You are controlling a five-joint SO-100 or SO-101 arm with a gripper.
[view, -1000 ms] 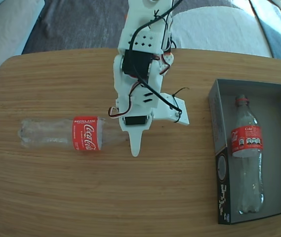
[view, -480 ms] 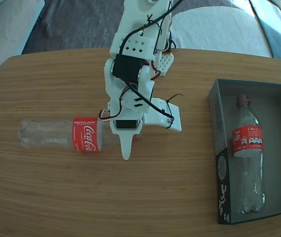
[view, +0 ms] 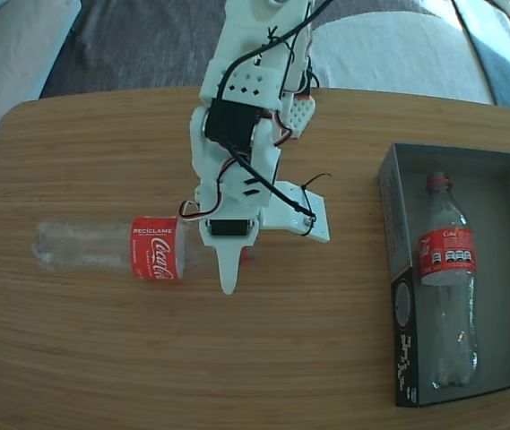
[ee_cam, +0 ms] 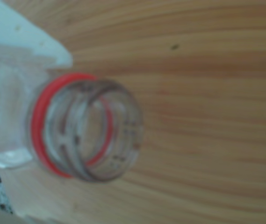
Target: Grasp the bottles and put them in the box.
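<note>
- While it lies on the wooden worktop (view: 75, 340), one clear plastic red-labelled bottle (view: 125, 248) runs left-right, open neck (ee_cam: 88, 130) rightward.
- Second such bottle (view: 447, 278) lies lengthwise in the dark grey cardboard box (view: 396, 224), cap upward in the fixed view.
- White hand (view: 228, 269) is open around the first bottle's neck.

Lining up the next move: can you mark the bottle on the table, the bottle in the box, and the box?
Bottle on the table (view: 153, 249), fixed view, on its red label.
Bottle in the box (view: 446, 255), fixed view, on its red label.
Box (view: 401, 313), fixed view, on its black printed outer side.
</note>
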